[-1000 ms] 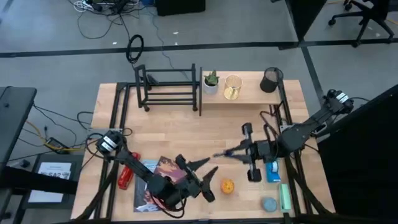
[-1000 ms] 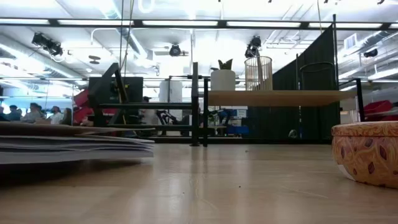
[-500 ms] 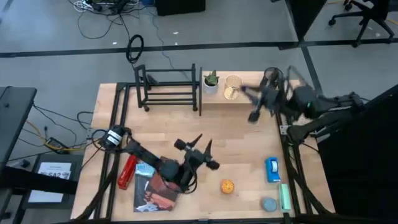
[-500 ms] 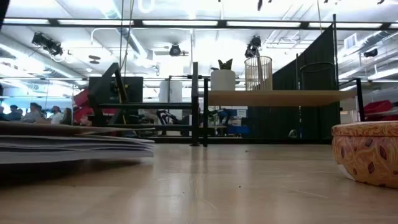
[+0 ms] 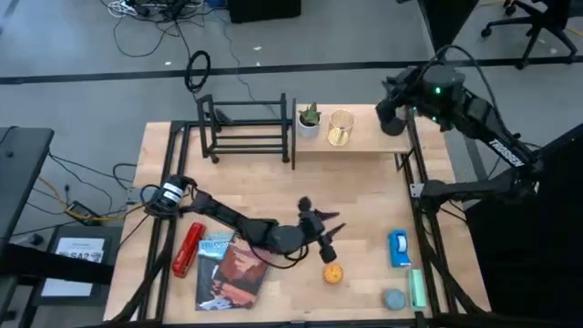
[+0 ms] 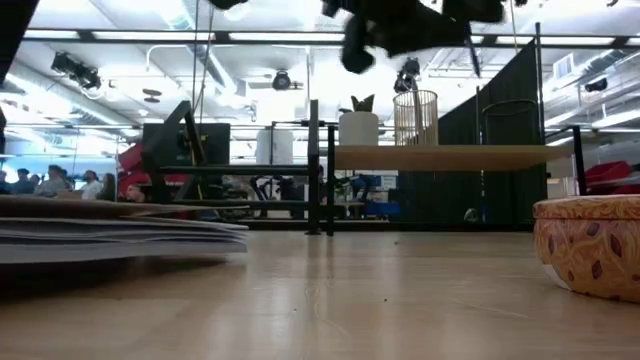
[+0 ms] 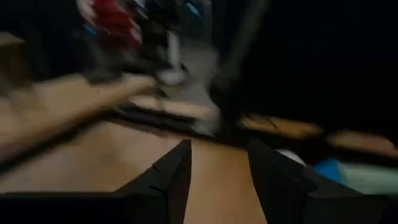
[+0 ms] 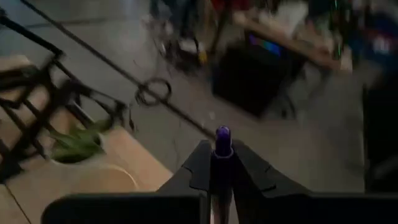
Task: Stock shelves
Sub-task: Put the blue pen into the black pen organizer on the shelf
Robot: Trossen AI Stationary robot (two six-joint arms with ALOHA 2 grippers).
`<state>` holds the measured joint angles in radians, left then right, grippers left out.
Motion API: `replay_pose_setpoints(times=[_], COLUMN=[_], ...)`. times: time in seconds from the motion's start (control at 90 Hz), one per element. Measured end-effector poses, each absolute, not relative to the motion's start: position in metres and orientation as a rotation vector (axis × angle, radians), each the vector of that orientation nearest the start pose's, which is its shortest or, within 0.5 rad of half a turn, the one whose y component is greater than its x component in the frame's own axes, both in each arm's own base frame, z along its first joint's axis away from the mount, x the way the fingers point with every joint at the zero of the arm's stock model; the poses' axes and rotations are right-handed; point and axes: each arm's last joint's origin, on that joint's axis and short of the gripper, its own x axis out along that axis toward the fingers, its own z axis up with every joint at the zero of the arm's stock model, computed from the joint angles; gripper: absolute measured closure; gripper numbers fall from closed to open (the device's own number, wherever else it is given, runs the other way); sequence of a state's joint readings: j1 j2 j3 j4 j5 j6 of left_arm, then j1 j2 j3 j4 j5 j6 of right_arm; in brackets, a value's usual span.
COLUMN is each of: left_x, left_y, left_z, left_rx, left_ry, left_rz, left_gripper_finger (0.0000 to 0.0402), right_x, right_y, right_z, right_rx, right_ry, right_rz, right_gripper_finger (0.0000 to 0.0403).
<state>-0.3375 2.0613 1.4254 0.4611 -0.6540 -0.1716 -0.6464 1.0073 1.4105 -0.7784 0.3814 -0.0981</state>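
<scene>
Above the plank shelf's far right end, by the black mesh cup, my right gripper is clenched on a purple pen. Left gripper w/ fingers apart, low mid-table near round orange box. Black rack beside the plank.

Both arms are dark, near-black, with jointed tube links. The left arm has a pale silver collar with dark bands at its base joint; links look matte, no visible markings. The left pincer has two flat, black, angular fingers tapering to blunt tips. The right arm carries white lettering along its upper link, too small to read, and a small green light on the wrist housing just behind the right pincer. Thin black cables loop beside that housing. The right fingers are black with bevelled edges.
</scene>
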Motion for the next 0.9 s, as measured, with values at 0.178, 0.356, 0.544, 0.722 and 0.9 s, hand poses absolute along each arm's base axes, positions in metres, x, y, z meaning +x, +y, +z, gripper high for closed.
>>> replay_pose_setpoints(times=[0.178,0.356,0.544,0.722,0.9], left_x=[0.451,0.451,0.451,0.451,0.451], left_y=[-0.133,-0.133,-0.133,-0.133,-0.134], left_z=[0.224,0.225,0.225,0.225,0.225], left_rx=[-0.106,-0.11,-0.116,-0.116,-0.116], left_ry=[0.24,0.229,0.226,0.226,0.228], left_rz=[0.271,0.269,0.27,0.27,0.27], left_gripper_finger=[0.0269,0.0269,0.0269,0.0269,0.0269], right_x=[0.111,0.106,0.112,0.11,0.11], right_y=[-0.128,-0.144,-0.158,-0.162,-0.162], right_z=[0.436,0.411,0.385,0.381,0.38], right_rx=[0.086,0.172,0.194,0.211,0.22], right_ry=[0.471,0.509,0.477,0.476,0.482], right_rz=[-1.052,-1.127,-1.158,-1.188,-1.182], right_gripper_finger=[0.04,0.04,0.04,0.0381,0.0366])
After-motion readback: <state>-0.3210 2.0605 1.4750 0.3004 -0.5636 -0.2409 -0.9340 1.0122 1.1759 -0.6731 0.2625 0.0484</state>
